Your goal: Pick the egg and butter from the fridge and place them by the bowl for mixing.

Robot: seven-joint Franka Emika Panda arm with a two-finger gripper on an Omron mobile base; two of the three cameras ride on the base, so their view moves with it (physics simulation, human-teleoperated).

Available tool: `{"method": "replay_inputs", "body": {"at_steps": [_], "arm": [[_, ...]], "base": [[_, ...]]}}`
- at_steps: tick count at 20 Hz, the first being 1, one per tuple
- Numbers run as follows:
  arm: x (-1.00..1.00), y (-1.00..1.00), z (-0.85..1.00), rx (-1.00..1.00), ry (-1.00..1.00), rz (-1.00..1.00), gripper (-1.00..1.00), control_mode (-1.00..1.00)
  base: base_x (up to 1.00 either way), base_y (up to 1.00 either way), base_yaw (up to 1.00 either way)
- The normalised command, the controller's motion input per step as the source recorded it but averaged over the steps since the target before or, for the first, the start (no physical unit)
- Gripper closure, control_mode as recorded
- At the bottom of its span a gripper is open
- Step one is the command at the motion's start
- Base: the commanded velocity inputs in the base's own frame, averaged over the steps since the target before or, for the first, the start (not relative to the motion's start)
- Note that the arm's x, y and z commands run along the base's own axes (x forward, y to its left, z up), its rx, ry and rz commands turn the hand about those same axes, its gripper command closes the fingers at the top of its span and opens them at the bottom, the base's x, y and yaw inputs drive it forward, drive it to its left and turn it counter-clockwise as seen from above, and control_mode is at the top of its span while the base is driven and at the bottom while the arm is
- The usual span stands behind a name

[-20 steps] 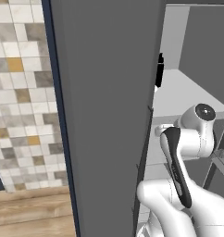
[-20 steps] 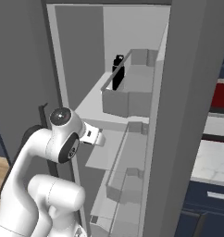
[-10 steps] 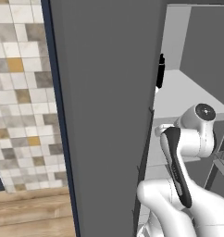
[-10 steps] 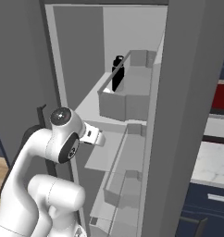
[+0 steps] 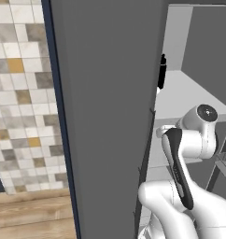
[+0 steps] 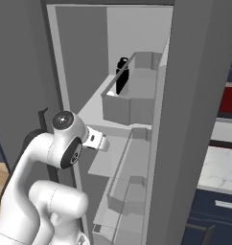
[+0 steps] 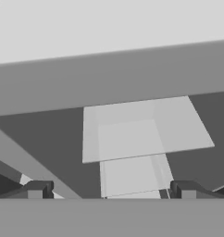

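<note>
Reaching into the open fridge point(image 6: 194, 95), I am on the first step: finding the egg and butter. My jaws point(image 7: 111, 190) stand wide apart with nothing between them, pointing at pale grey shelves point(image 7: 132, 134) under a broad shelf edge. Neither egg nor butter is visible to me, so I cannot tell where they lie. A dark bottle point(image 6: 121, 76) stands on the upper shelf. Next, I judge, I must search the shelves.

Fridge point(image 6: 194, 95) open; dark bottle point(image 6: 121, 75) upright on upper shelf.
</note>
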Motion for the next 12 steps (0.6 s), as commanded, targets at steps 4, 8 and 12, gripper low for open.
{"method": "replay_inputs", "body": {"at_steps": [4,8,12], "arm": [[0.00,0.00,0.00,0.00,0.00,0.00,-1.00,1.00],[-0.17,-0.01,0.11,0.03,-0.10,0.05,-1.00,-1.00],[-0.16,-0.02,0.31,0.02,-0.21,0.00,-1.00,-1.00]], "base": [[-0.02,0.00,0.00],[0.00,0.00,0.00],[0.00,0.00,0.00]]}}
